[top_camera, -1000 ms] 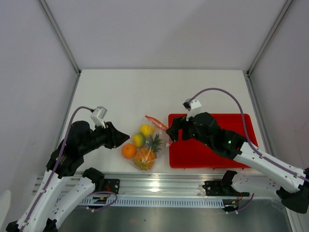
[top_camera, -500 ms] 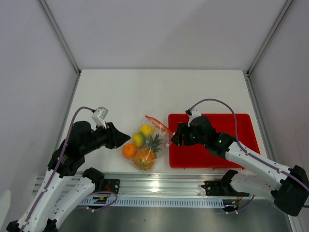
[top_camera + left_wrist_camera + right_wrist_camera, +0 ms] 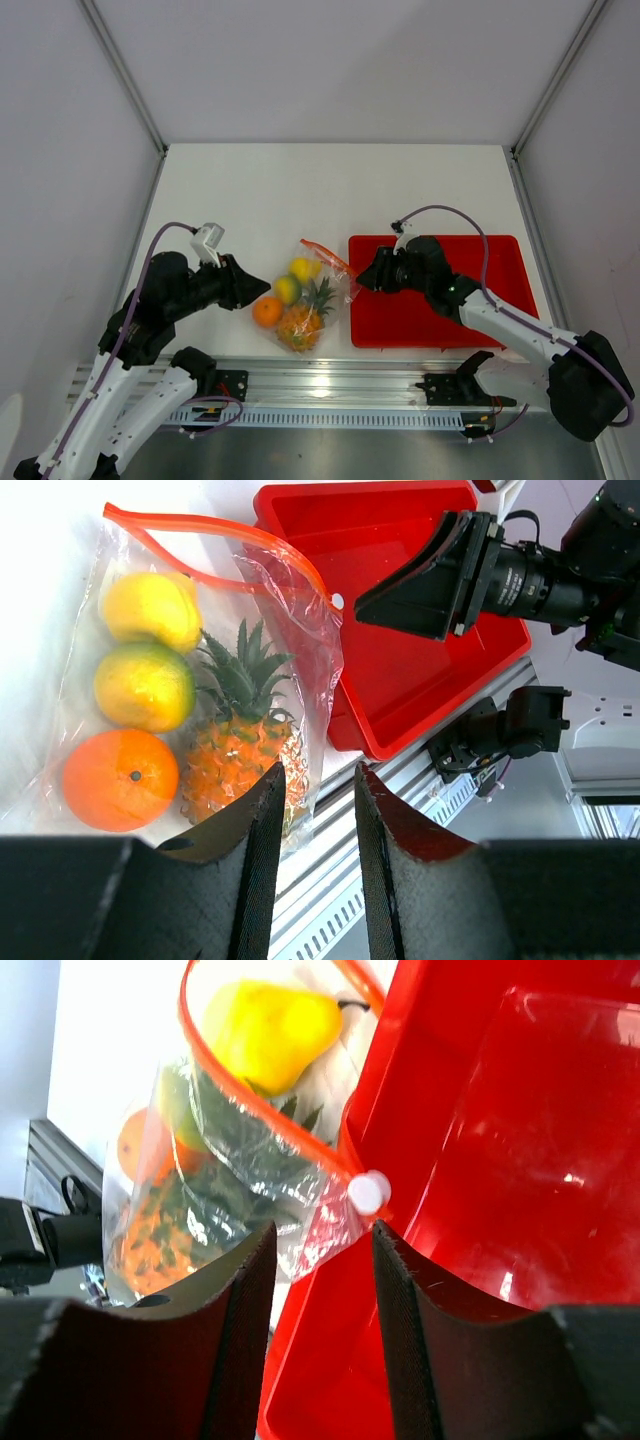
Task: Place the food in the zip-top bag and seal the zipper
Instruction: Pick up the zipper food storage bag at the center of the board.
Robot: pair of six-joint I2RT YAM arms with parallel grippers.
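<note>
- Zip-top bag [image 3: 312, 650] lies flat on the white table [image 3: 300, 190], just left of the red tray [image 3: 470, 300]; its right corner overlaps the tray's rim.
- Inside the clear plastic: pear [image 3: 150, 608], green fruit [image 3: 143, 685], orange [image 3: 120, 778] and pineapple [image 3: 240, 755], packed close together.
- Zipper [image 3: 200, 522] is unsealed — its two orange-red strips bow apart at the mouth.
- Left gripper [image 3: 318, 775]: fingers spread, holding nothing, poised just left of the bag.
- Right gripper [image 3: 322, 1235]: fingers parted, gripping nothing. It sits low over the tray's left edge — the white nub [image 3: 366, 1192] at the zipper's end is just ahead of the gap.
</note>
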